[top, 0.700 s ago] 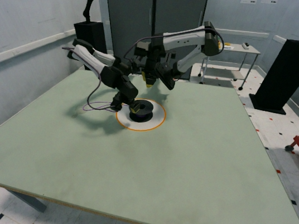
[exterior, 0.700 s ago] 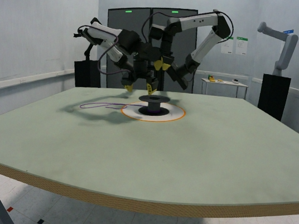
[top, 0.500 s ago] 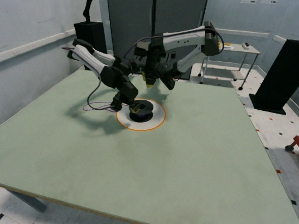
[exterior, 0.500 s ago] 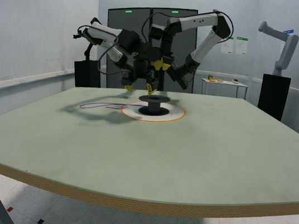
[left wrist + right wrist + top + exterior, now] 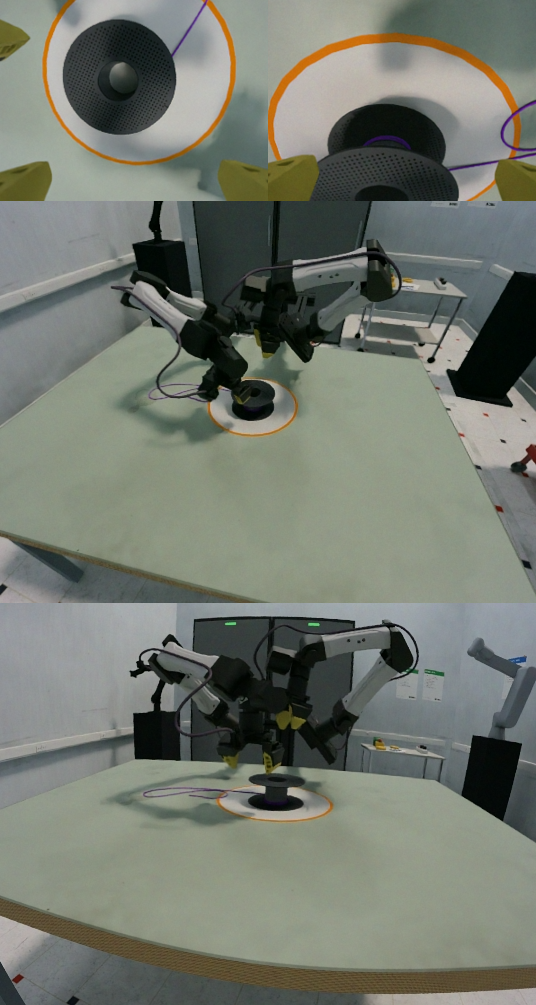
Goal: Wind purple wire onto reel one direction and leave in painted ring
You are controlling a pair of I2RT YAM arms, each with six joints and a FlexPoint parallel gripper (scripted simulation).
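Upper left of the top view, thin purple wire [image 5: 176,385] [image 5: 170,790] [image 5: 190,30] [image 5: 472,166] lies looped; feeding it low, taut and one way seems best. The right gripper [image 5: 226,393] [image 5: 250,761] [image 5: 406,165] hangs with fingers apart. Near centre, the black perforated plastic reel [image 5: 260,395] [image 5: 276,794] [image 5: 155,90] [image 5: 389,168] lies flat, axle upright, inside the orange painted ring [image 5: 297,407] [image 5: 332,805] [image 5: 233,67] [image 5: 396,38]. The left gripper [image 5: 263,345] [image 5: 291,720] [image 5: 134,168], behind, is spread too.
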